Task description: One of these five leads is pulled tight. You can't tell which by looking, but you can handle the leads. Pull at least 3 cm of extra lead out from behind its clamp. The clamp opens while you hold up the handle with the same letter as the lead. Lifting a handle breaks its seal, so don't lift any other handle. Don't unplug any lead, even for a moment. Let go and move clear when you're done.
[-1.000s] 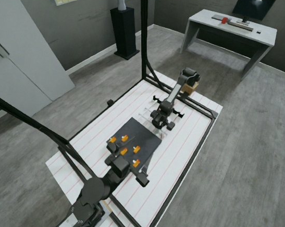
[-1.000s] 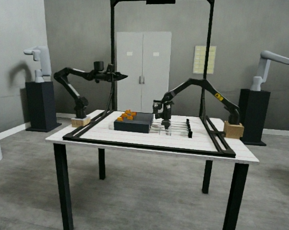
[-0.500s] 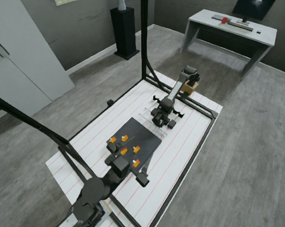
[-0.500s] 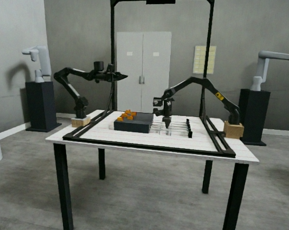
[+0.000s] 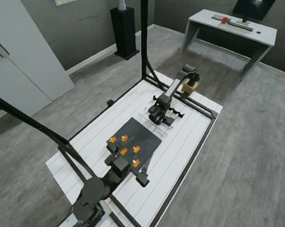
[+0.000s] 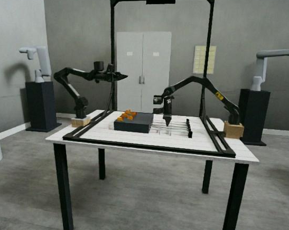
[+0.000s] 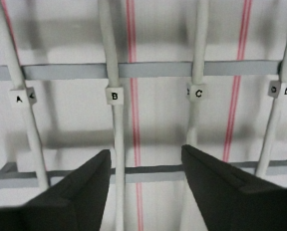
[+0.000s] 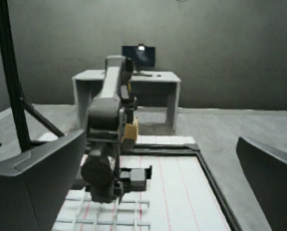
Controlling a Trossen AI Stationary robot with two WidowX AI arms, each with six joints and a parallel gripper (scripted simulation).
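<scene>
Lead A (image 7: 34, 134), lead B (image 7: 120, 129), lead C (image 7: 193, 124) and lead D (image 7: 269, 134) run side by side with lettered white tags. My left gripper (image 7: 145, 153) (image 6: 168, 124) is open and points down over the leads. Lead B shows between its fingers, nearer the left-hand one; lead C passes at the right-hand fingertip, partly hidden. Several orange handles (image 5: 136, 149) (image 6: 130, 117) sit on the dark box (image 5: 132, 125) (image 6: 131, 126); their letters are unreadable. My right gripper (image 5: 143, 146) (image 6: 127, 76) (image 8: 161, 140) is open and empty, level, high above the box.
Two grey crossbars, one upper (image 7: 159, 69) and one lower (image 7: 154, 173), cross the leads in the left wrist view. Black end pieces (image 6: 189, 134) stand at the leads' far end from the box. A black frame (image 6: 149, 144) borders the table, with uprights at both ends.
</scene>
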